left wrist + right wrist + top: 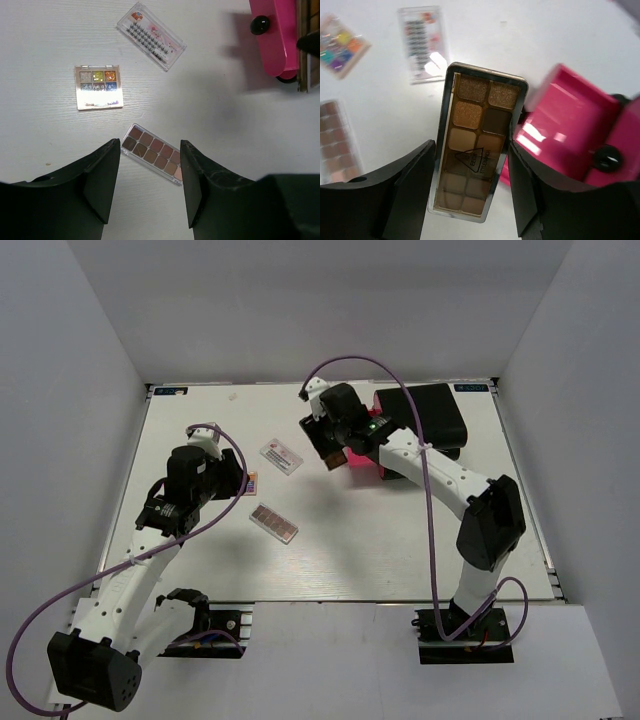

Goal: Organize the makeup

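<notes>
White worktop (400, 550), plain white walls on three sides. Your right claw (471, 150) grips a gold-and-brown palette (477, 125) by its long edges. It holds the palette off the surface, just beside the pulled-out pink drawer (570, 130) of the black box (430, 415). Your left claw (149, 150) hangs open and empty over a brown-pan palette (160, 157) lying flat. A six-colour glitter palette (98, 86) and a clear lash case (151, 36) lie beyond it, apart from each other.

Risks, as I judge them:
- Held palette is long and glossy, and much of it juts past the fingertips. A quick swing could let it pivot or slip.
- It sits angled to the drawer. Lower it like that and a corner may catch the drawer wall, tipping it out or shoving the drawer.
- Release too high and it may bounce clear.
- Left claw, coming down on the flat palette, may push it along rather than lift it.
</notes>
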Controlling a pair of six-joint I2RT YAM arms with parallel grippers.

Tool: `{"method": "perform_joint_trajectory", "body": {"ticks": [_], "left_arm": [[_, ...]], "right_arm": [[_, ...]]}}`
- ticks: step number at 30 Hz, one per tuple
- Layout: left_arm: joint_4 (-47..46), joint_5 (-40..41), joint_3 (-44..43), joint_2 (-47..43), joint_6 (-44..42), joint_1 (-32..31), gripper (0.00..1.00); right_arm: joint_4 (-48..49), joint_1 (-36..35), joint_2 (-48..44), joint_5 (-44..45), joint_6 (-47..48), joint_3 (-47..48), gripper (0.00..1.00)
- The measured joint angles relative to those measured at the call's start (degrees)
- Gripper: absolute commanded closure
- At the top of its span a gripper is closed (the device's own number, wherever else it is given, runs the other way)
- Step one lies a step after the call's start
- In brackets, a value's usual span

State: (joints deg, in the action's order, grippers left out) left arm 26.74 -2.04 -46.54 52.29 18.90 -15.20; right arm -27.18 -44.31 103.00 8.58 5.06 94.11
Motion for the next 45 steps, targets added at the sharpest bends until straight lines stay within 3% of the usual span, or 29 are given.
{"method": "perform_joint_trajectory", "body": {"ticks": [8, 15, 34, 45], "left_arm": [[0.0, -0.39, 0.0, 0.37, 0.0, 0.0, 0.39], [-0.02, -0.59, 0.0, 0.5, 0.0, 0.0, 0.39], [-0.02, -0.81, 0.0, 1.75, -0.02, 0.0, 0.39], [-0.02, -1.05, 0.0, 2.08, -0.02, 0.0, 0.39]], "right_arm": [[2.25, 1.27, 3.87, 18.53, 4.44, 4.44, 0.84], [4.72, 2.16, 7.76, 25.66, 8.74, 6.47, 0.84], [14.51, 8.59, 17.18, 20.5, 13.42, 13.03, 0.79], [13.03, 11.58, 17.38, 12.11, 14.08, 13.0, 0.76]]}}
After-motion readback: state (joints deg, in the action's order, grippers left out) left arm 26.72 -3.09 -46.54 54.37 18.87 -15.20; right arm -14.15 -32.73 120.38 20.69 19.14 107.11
